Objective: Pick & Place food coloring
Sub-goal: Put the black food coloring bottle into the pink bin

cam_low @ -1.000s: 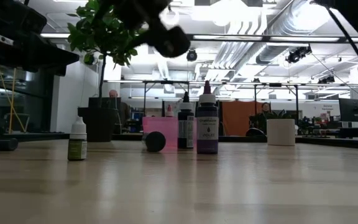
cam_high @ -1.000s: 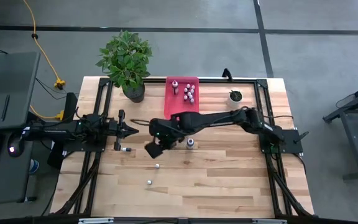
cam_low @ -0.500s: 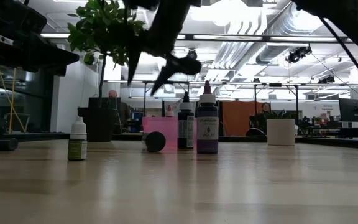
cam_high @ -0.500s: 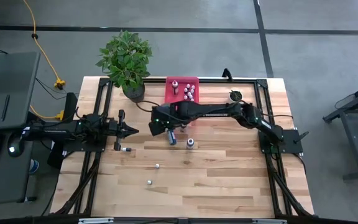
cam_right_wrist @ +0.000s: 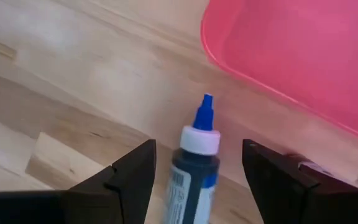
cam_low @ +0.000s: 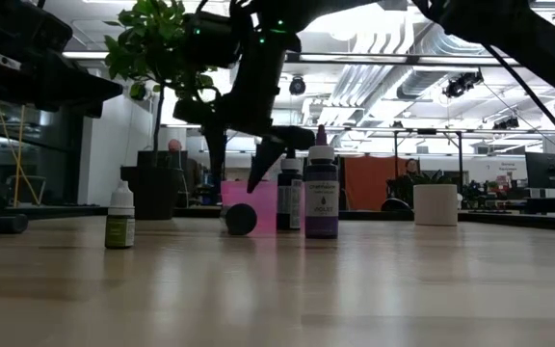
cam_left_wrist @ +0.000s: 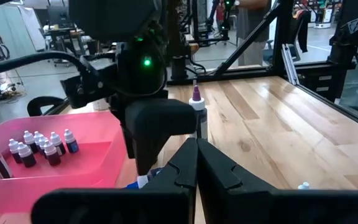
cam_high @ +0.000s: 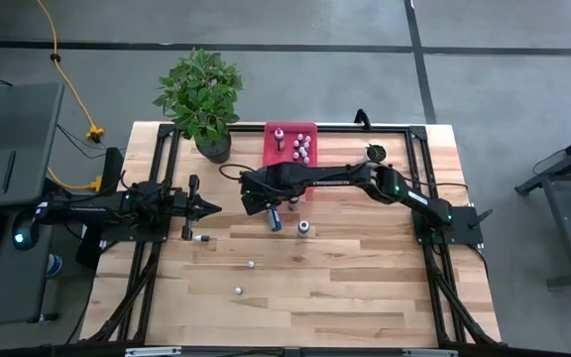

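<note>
Food coloring in a small dark blue bottle with a white collar and blue tip (cam_right_wrist: pixel 196 163) lies on the light wooden counter (cam_high: pixel 345 278) just beside the pink plastic tray (cam_right_wrist: pixel 303 56), between the part-open fingers of the right pincer (cam_right_wrist: pixel 194 171). If the fingers close off-centre, the narrow bottle may roll or slip out. The left pincer (cam_left_wrist: pixel 194 163) waits closed at the counter's left side. Farther off, small white-capped bottles (cam_left_wrist: pixel 39 147) sit in the tray; their labels are too small to read.

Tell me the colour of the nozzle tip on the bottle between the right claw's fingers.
Blue, above a white collar on the dark bottle lying on its side; the right wrist view shows it best.
</note>
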